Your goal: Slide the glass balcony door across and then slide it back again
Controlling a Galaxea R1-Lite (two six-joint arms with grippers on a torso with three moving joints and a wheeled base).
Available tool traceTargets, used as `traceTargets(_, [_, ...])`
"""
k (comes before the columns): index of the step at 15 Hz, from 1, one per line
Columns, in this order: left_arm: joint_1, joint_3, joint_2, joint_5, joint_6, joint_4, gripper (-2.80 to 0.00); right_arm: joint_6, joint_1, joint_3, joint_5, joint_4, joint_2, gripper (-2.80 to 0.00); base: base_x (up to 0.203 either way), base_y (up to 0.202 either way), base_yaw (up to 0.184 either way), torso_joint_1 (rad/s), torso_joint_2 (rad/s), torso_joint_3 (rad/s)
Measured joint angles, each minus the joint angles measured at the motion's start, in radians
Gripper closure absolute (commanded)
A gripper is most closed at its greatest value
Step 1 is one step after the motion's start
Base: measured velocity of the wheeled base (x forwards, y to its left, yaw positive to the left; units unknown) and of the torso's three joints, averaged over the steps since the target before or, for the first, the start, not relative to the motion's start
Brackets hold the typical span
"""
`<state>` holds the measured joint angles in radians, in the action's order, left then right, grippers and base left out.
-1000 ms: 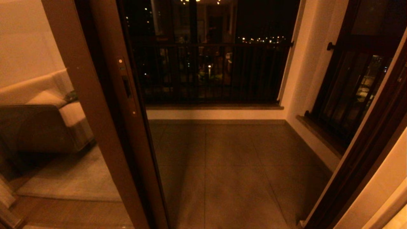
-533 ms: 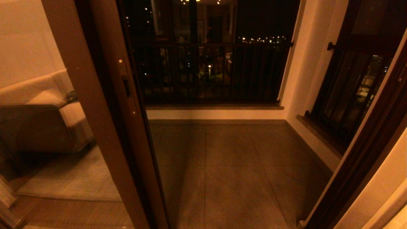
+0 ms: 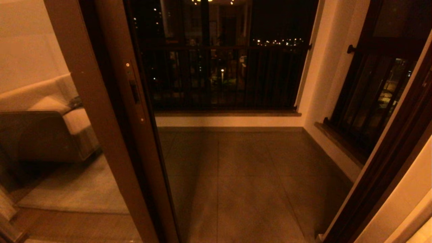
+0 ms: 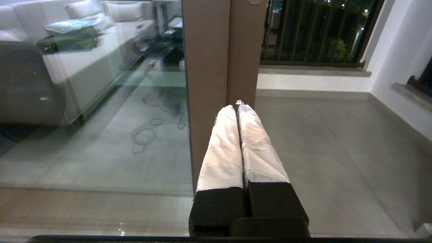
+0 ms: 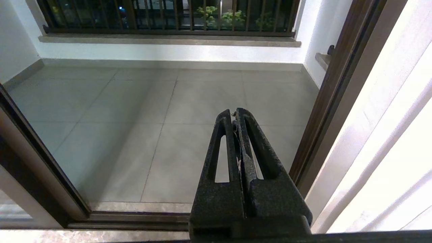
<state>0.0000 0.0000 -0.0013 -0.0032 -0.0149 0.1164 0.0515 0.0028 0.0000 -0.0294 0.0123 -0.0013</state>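
The glass balcony door (image 3: 136, 114) stands slid to the left, its brown stile overlapping the plain panel's stile (image 3: 91, 111). A narrow dark handle slot (image 3: 135, 92) shows on the door's stile. The doorway to the right of it is open onto the balcony floor (image 3: 243, 182). Neither gripper shows in the head view. In the left wrist view my left gripper (image 4: 236, 105) is shut and holds nothing; its white-wrapped fingers (image 4: 224, 145) point at the low part of the door's stile (image 4: 246, 54), a short way off. My right gripper (image 5: 233, 112) is shut and empty, pointing into the open doorway above the floor track (image 5: 135, 219).
A dark balcony railing (image 3: 219, 77) runs along the far side. A barred window (image 3: 374, 94) is on the right wall. The dark door jamb (image 3: 384, 168) borders the opening on the right. A sofa (image 3: 50, 128) and rug show through the left glass.
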Motion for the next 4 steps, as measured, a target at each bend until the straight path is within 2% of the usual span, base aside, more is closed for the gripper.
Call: traceTargets(4, [0.000, 0.000, 0.000, 0.000, 0.000, 0.001, 0.00, -0.002, 0.000, 0.000, 0.001, 0.000, 0.000, 0.00, 0.000, 0.000, 0.000, 0.000, 0.00, 0.000])
